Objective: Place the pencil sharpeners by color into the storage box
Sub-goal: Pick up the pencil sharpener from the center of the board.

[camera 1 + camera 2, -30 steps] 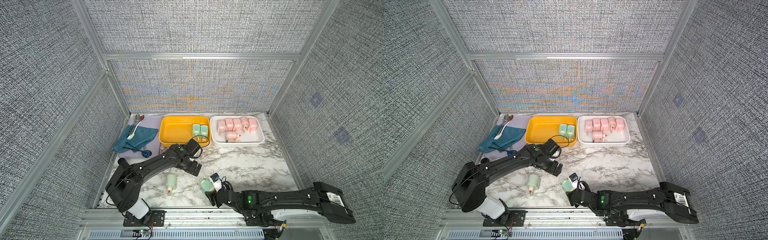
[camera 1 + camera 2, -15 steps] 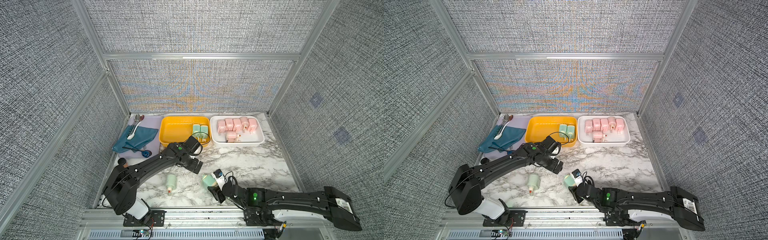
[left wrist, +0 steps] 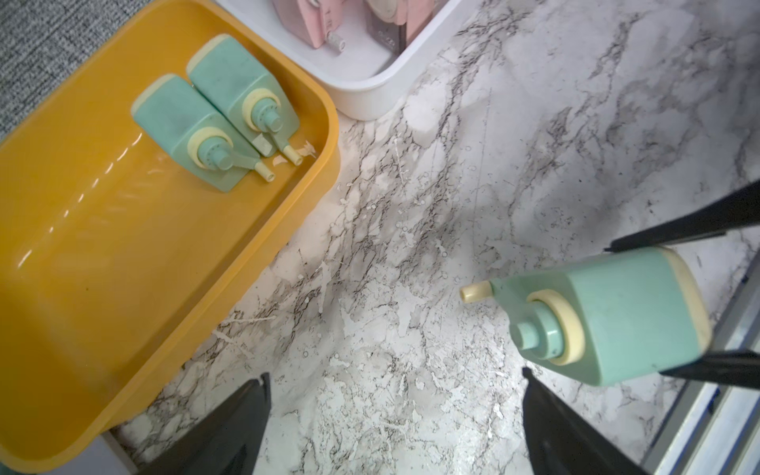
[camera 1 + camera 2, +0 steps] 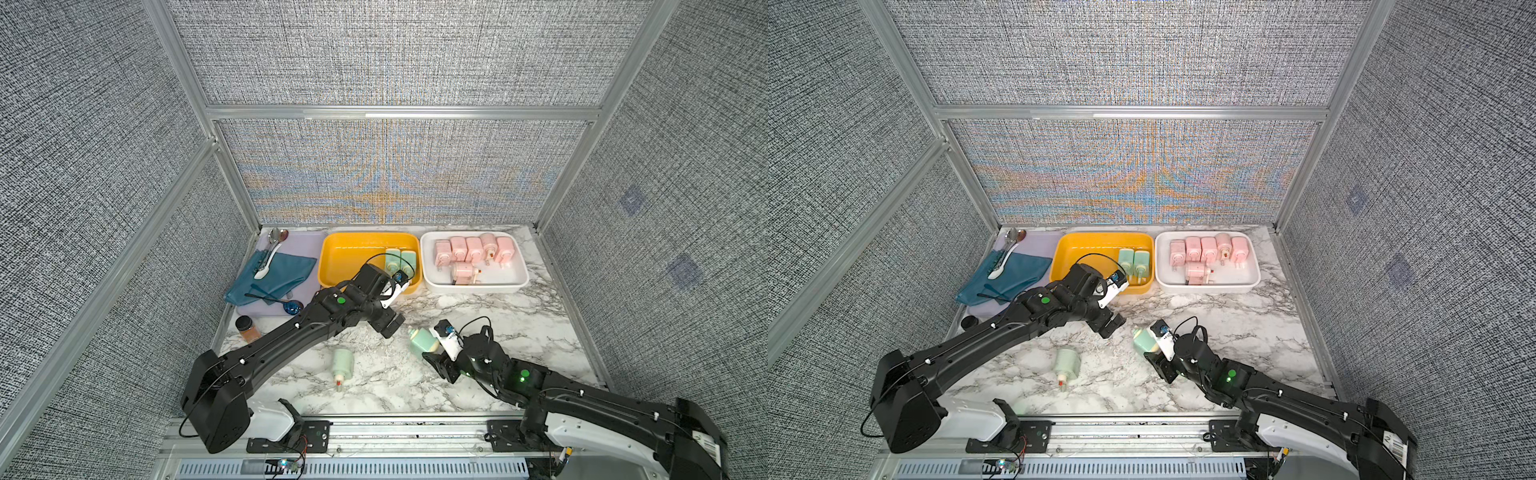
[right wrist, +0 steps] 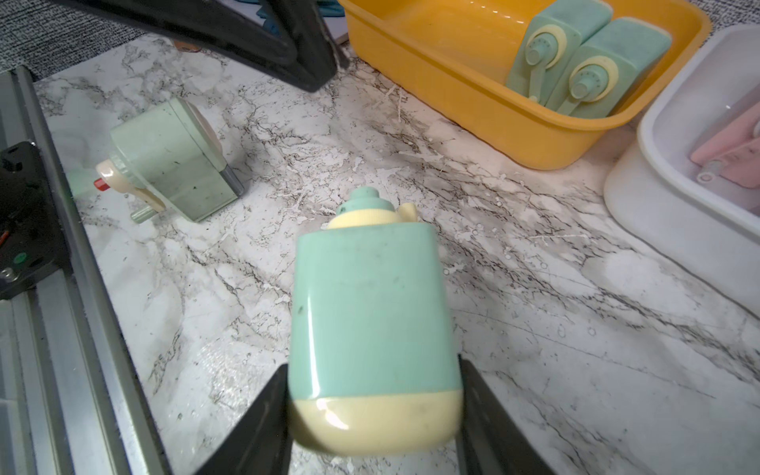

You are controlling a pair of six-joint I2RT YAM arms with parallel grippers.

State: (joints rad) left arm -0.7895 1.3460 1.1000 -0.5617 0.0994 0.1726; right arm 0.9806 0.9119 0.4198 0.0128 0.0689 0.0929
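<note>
At the far side of the tabletop (image 4: 478, 316), 2 open boxes are set side by side. In the yellow box (image 4: 353, 257) on the left, 2 mint green sharpeners (image 4: 1125, 258) are stood touching each other against its right end, cranks towards the near side; the rest of its floor is bare. In the white box (image 4: 500, 275) on the right, 6 pink sharpeners are held: 5 (image 4: 473, 248) lined up along the far wall and 1 (image 4: 462, 272) laid on its side just near of them.

A third mint green sharpener (image 5: 370, 308) is clamped by its cream end between the jaws of the right gripper (image 5: 372, 366), right of centre, with its crank end turned far-left; it appears raised off the tabletop. A fourth mint green sharpener (image 4: 344, 361) is laid on its side left of it, near the front edge, red-tipped crank towards the near side, untouched.

The left gripper (image 4: 390, 326) is hung with jaws wide apart and nothing between them, just near of the yellow box's near right corner and far-left of the held sharpener. In both top views the near rim left of that corner is partly hidden by the left wrist and its cable.

At far left, a lilac board (image 4: 303, 245) carries a blue cloth (image 4: 282, 272) and spoons (image 4: 274, 239). A brown spice jar (image 4: 248, 328) is stood at the left edge.
</note>
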